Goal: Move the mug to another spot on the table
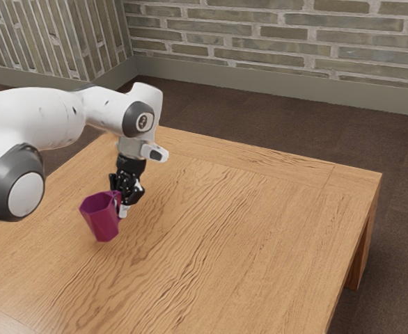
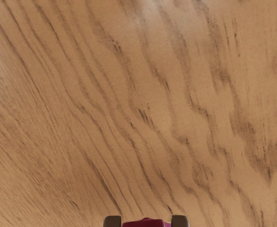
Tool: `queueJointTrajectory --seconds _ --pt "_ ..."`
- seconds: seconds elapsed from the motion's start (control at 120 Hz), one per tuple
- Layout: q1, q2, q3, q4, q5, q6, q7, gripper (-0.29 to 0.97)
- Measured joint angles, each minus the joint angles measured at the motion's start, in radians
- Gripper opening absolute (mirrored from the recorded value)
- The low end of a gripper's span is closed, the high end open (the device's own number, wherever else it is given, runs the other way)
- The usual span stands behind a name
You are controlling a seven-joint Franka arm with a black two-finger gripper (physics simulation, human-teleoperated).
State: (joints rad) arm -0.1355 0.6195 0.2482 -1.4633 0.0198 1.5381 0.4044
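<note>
We've got our gripper (image 1: 124,202) clamped on the handle of the purple mug (image 1: 101,217), toward the table's (image 1: 260,229) end at the exterior view's left. Mug's tilted, prob. just off the wood; can't confirm.

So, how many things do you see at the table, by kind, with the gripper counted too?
Magenta mug: 1
Black gripper: 1, shut on the mug
Total: 2, at the wooden table

We look down on the table (image 1: 260,229) from a raised side camera, set well back. Our wrist camera faces that table closely; both share its wood and the mug (image 1: 101,217).
</note>
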Motion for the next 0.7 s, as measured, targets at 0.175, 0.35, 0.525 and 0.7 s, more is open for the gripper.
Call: queueJointTrajectory --seconds 0.175,0.35,0.525,0.7 --pt "-0.036 0.021 -0.002 0.091 -0.001 -0.011 -0.011 -0.04" --pt "-0.050 0.053 -0.007 0.169 -0.028 -0.009 -0.018 -0.04" --pt "-0.054 0.057 -0.008 0.177 -0.044 -0.004 -0.024 -0.04" --pt "-0.053 0.060 -0.008 0.196 -0.054 0.001 -0.028 -0.03"
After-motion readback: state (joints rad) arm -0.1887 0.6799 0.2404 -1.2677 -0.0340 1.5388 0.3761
